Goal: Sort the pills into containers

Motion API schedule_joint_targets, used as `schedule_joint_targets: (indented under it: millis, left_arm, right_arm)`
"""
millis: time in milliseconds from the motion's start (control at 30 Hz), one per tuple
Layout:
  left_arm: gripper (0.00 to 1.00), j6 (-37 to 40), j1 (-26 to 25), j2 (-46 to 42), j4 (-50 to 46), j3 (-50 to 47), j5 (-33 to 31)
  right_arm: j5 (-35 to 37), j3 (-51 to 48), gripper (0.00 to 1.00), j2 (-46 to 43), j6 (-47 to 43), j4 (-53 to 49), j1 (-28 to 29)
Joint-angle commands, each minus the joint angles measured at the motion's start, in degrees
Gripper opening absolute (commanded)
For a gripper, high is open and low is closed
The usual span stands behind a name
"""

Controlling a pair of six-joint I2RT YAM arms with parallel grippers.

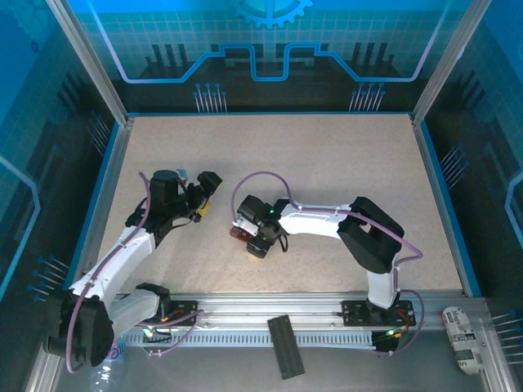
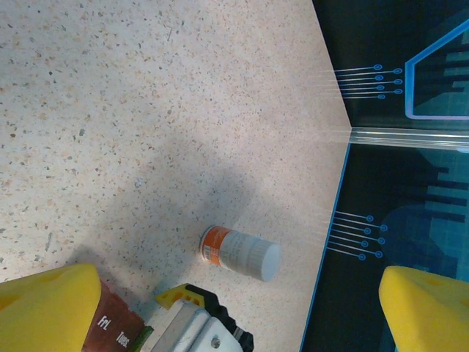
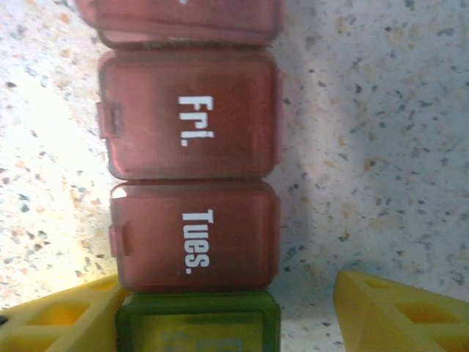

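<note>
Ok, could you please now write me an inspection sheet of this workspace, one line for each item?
Surface: speckled beige table, no spills seen.
Job's things: containers, one strip with dark red lids marked Fri. and Tues. and a green end, visible lids shut, flat on the table.
Clutter: white bottle standing upright near the table's edge; black flat part on the front rail.
Grippers: left gripper open, pointing towards the bottle; right gripper open, one jaw each side of the strip's green end.
Cables: purple cables looped along both arms.
Surroundings: blue printed walls, metal frame.
</note>
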Motion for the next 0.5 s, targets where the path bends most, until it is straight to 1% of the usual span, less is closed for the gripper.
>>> schedule_joint_targets:
  millis: [0, 133, 333, 400, 467]
  left_arm:
    - [0.99, 1.12, 0.09, 0.20, -1.01, 1.09, -0.38]
    - [0.99, 1.18, 0.09, -0.06, -1.44, 1.03, -0.27]
    - [0.99, 1.34, 0.09, -0.01, -1.18, 0.78, -0.12]
    - [0.99, 1.67, 0.09, 0.42, -1.05, 0.83, -0.12]
    - [0.99, 2.48, 0.09, 0.80, -1.56, 1.10, -0.12]
  right_arm:
    - [7.59, 2.42, 0.67, 2.50, -1.91, -4.07, -1.23]
    - [9.39, 4.33, 0.66, 3.42, -2.84, -5.07, -2.83]
    - [8.92, 5.70, 0.66, 3.27, -2.87, -5.73, -5.05]
    - [8.49, 6.23, 0.66, 3.13, -2.86, -6.06, -5.33]
    - [6.09, 6.26, 0.67, 1.96, -2.71, -6.65, -5.28]
